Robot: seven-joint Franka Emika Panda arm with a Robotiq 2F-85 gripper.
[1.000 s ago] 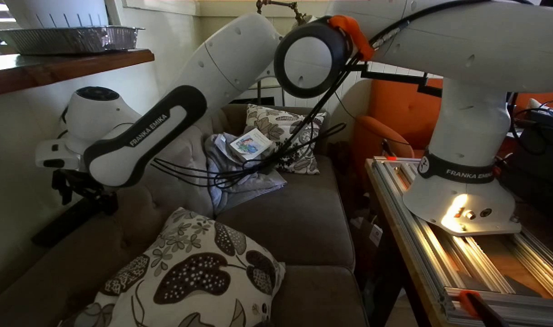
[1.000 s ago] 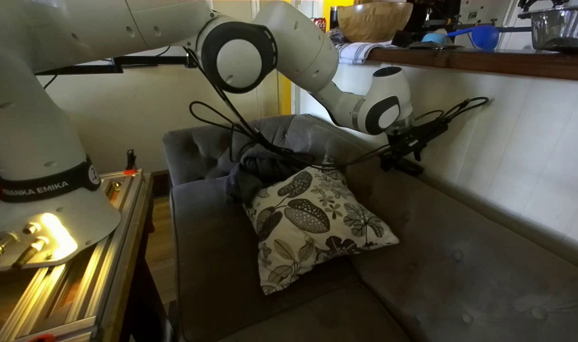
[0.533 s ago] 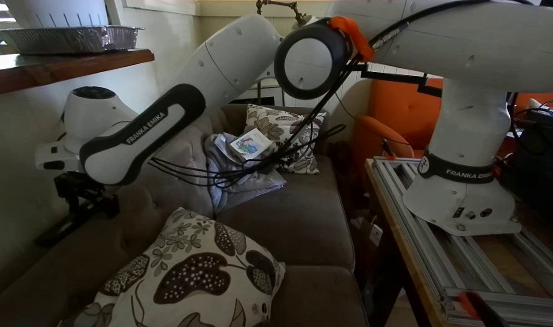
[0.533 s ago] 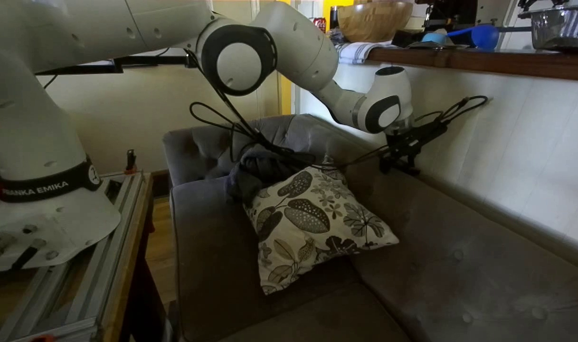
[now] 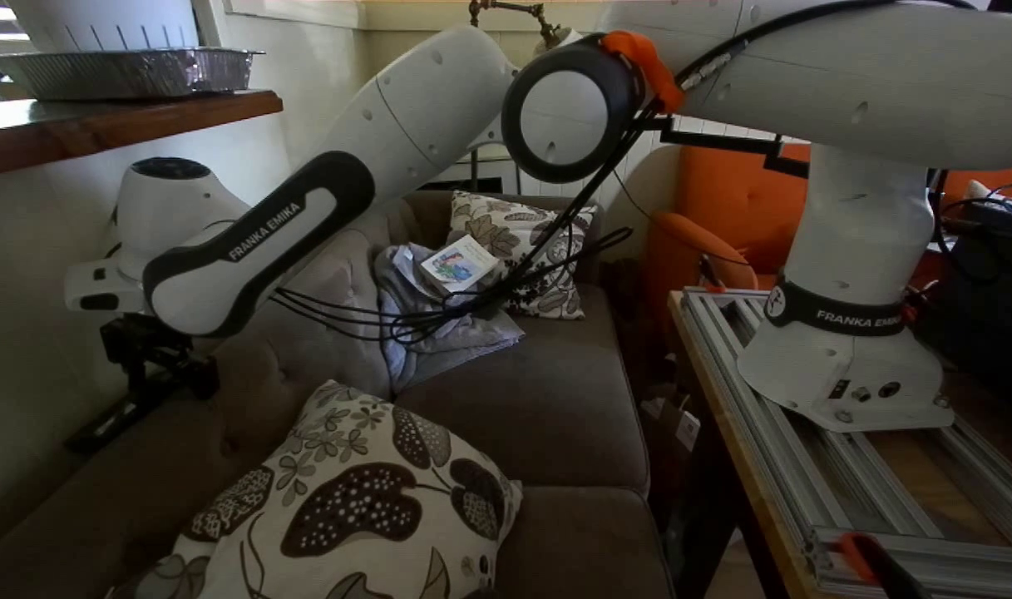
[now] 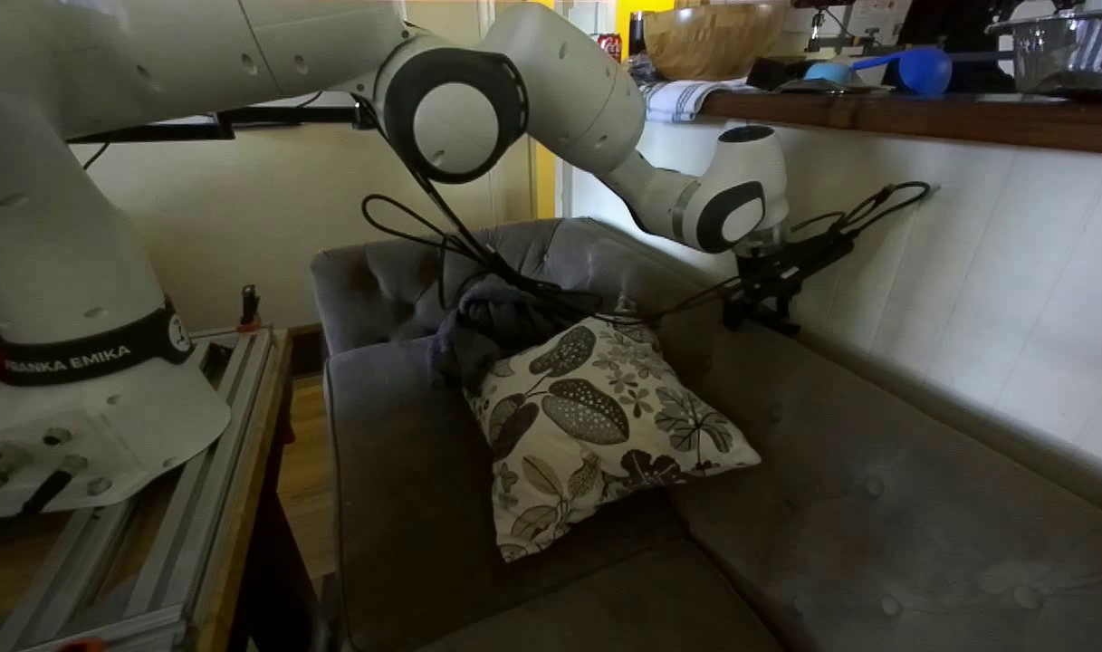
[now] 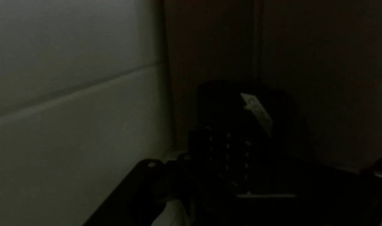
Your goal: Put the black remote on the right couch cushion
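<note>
Near the wall, the black remote has been turned slightly at the gripper; whether the jaws are clamped cannot be told.

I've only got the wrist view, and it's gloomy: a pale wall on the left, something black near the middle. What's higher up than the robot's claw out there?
Observer: In an exterior view, a wooden ledge stands out from the wall, higher than the gripper.

Operator: Anything on the couch?

Observer: Yes, a leaf-patterned pillow rests there.

Operator: And where does the arm begin?

Observer: At a white base standing on metal rails, apart from the couch.
</note>
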